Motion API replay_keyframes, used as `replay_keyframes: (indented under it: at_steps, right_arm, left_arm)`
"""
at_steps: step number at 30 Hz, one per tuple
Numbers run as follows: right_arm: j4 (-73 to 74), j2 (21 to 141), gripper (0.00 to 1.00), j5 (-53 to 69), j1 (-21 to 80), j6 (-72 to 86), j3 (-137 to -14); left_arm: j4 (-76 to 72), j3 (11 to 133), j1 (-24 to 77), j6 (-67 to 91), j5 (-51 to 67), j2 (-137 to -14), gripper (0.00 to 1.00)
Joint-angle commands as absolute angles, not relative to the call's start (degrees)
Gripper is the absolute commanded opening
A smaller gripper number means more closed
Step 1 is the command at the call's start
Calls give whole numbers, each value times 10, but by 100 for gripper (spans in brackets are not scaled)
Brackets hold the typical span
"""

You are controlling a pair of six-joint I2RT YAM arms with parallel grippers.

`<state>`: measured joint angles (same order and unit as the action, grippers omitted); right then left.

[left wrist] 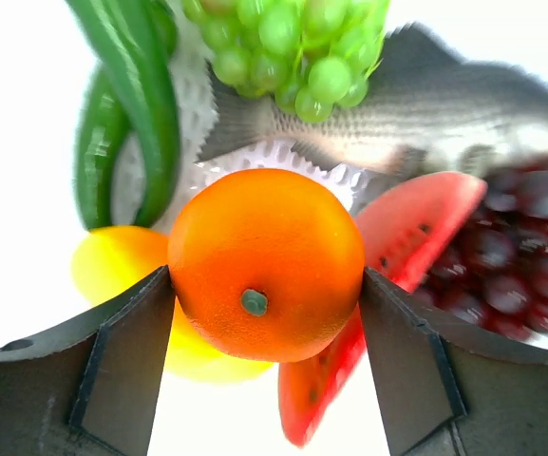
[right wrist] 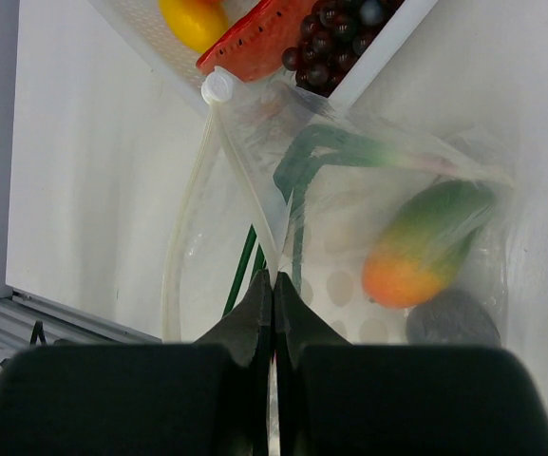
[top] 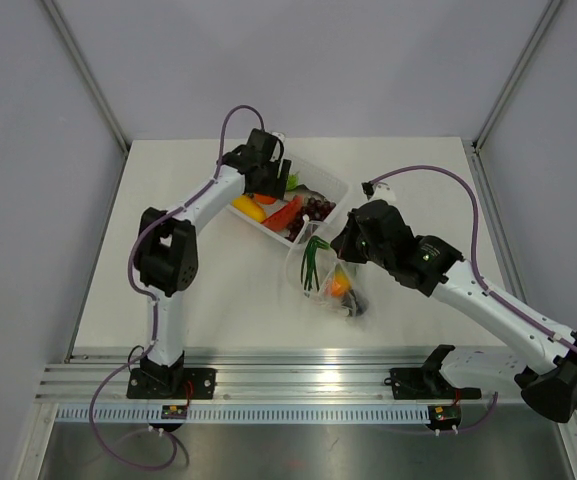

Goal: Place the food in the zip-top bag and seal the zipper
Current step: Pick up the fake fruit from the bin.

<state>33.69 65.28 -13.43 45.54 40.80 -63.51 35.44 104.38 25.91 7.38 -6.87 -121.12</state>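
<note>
My left gripper (top: 268,182) hangs over the white tray (top: 336,185). In the left wrist view its fingers (left wrist: 141,323) press both sides of an orange (left wrist: 266,256). Around the orange lie a watermelon slice (left wrist: 416,223), dark grapes (left wrist: 511,256), a yellow piece (left wrist: 112,266), a green pepper (left wrist: 131,104) and green grapes (left wrist: 292,38). My right gripper (right wrist: 273,280) is shut on a fold of the clear zip-top bag (right wrist: 349,209) at its mouth. The zipper (right wrist: 183,218) curves away to the left. Inside the bag are a green onion (right wrist: 302,161), an orange-green fruit (right wrist: 416,247) and a dark round fruit (right wrist: 454,318).
A toy fish (left wrist: 444,104) lies in the tray behind the grapes. The tray's corner (right wrist: 387,47) touches the bag's far end. A metal rail (top: 288,385) runs along the table's near edge. Grey walls stand on three sides.
</note>
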Motion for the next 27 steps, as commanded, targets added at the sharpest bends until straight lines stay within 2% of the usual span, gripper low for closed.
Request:
replay_keyframes:
  at_steps: [1, 9, 20, 27]
  right_arm:
    - [323, 651, 0, -147, 461, 408, -647]
    - [330, 661, 0, -162, 461, 403, -657]
    - [324, 674, 0, -165, 461, 403, -660]
    - [329, 670, 0, -166, 461, 407, -662]
  left_arm:
    - [321, 1034, 259, 73, -73, -1139, 50]
    - [343, 998, 273, 79, -12, -1043, 45]
    - [356, 823, 330, 137, 84, -797, 43]
    - [349, 737, 381, 194, 158, -702, 43]
